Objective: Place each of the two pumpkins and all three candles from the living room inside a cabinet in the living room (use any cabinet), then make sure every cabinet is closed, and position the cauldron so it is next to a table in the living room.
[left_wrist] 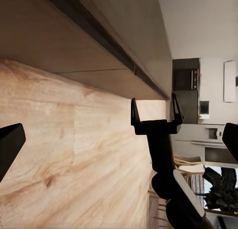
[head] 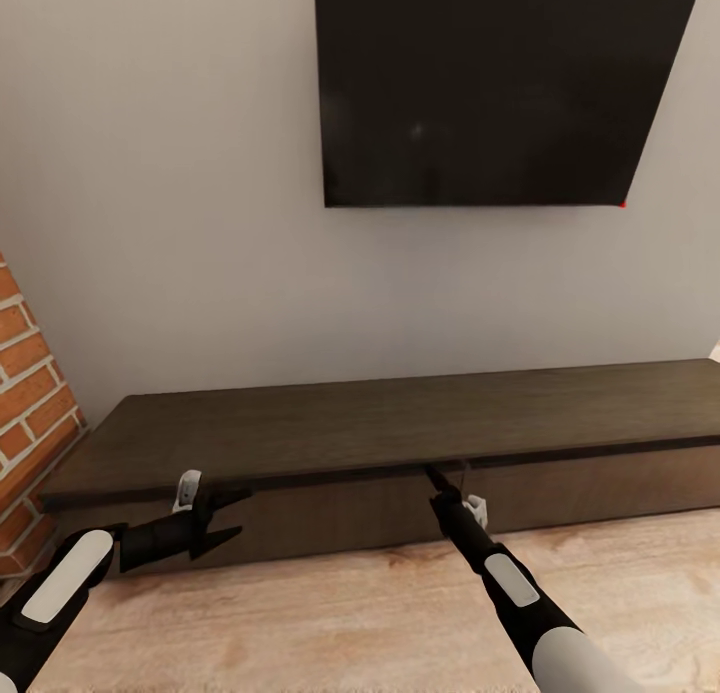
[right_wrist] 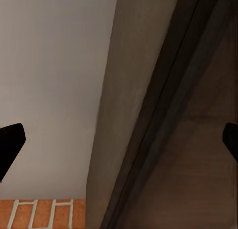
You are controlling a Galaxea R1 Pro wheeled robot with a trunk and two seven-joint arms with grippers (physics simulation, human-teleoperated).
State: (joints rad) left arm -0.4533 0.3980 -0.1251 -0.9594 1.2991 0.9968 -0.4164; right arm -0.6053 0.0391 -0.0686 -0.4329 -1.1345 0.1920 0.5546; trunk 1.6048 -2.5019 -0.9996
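Dark wood cabinet (head: 400, 423) ran along the wall under a black screen (head: 500, 83), drawers shut. Left gripper (head: 225, 518) hung open and empty by its front. Right gripper (left_wrist: 154, 112), spread and empty, reached the top's underside; the head view showed its tips.

Cabinet (head: 400, 433) right end and television (head: 500, 83) top beyond the head view's edge.

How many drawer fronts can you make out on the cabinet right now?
2, split by a seam under the top edge: one left of the right gripper, one right of it, on the cabinet. Both look shut. More may lie beyond the frame.
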